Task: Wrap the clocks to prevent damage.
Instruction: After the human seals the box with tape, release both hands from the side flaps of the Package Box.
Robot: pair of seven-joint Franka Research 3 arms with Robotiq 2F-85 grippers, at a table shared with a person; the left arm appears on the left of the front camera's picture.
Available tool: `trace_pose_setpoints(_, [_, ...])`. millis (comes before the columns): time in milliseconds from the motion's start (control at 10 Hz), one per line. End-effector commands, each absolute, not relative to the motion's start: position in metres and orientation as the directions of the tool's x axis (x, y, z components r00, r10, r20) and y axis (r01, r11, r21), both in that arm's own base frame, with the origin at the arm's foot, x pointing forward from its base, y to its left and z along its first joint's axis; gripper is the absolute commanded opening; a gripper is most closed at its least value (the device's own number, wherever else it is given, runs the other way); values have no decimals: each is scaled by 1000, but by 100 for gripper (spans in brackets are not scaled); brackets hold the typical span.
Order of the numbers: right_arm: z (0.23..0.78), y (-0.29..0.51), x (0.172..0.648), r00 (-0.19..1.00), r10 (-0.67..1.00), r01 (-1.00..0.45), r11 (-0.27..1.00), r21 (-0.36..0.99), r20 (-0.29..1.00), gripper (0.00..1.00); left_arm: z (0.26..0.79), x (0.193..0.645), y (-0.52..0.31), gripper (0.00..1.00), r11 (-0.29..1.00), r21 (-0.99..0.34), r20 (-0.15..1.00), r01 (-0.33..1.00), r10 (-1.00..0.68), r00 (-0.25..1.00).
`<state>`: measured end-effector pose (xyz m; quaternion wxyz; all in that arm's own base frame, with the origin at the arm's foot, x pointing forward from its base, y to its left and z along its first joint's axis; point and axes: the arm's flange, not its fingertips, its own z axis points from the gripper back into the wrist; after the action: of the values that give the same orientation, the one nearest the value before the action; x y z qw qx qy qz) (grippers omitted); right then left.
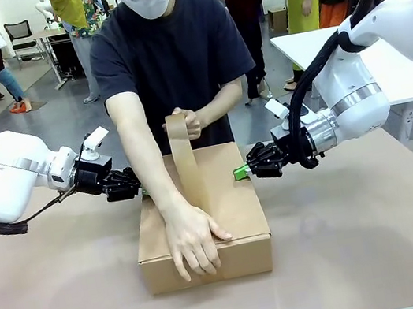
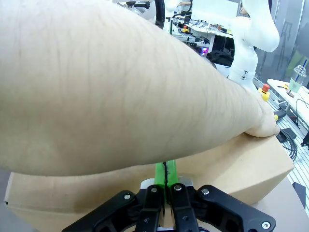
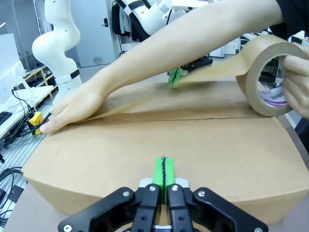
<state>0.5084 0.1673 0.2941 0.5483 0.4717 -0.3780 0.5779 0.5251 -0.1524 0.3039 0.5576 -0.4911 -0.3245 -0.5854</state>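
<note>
Front view: a cardboard box (image 1: 228, 207) sits at the centre of the brown table (image 1: 381, 236). My left gripper (image 1: 137, 187) rests on top of the box's lid by its edge at 9 o'clock, fingers clenched together on nothing. My right gripper (image 1: 240, 172) rests on top of the lid by the opposite edge at 3 o'clock, likewise clenched and empty. A person stands at 12 o'clock. One hand (image 1: 192, 241) lies flat on the near edge of the lid at 6 o'clock, pinning a strip of brown tape (image 1: 186, 162) that runs up the lid's middle. Their other hand (image 1: 190, 122) holds the far end of the strip above the box at 12 o'clock. In the right wrist view that hand grips a tape roll (image 3: 265, 75) at 2 o'clock. In the left wrist view the person's forearm (image 2: 111, 92) crosses above the box. No clock can be seen.
</note>
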Motion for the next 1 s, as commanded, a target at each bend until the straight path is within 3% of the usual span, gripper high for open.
trace_pose_setpoints(0, [292,168,508,49,280,-991,-108,82,959,1,302,525,-154,0,-163,-167,934,972,-341,103])
trace_pose_setpoints(900, [292,168,508,49,280,-991,-108,82,959,1,302,525,-154,0,-163,-167,934,972,-341,103])
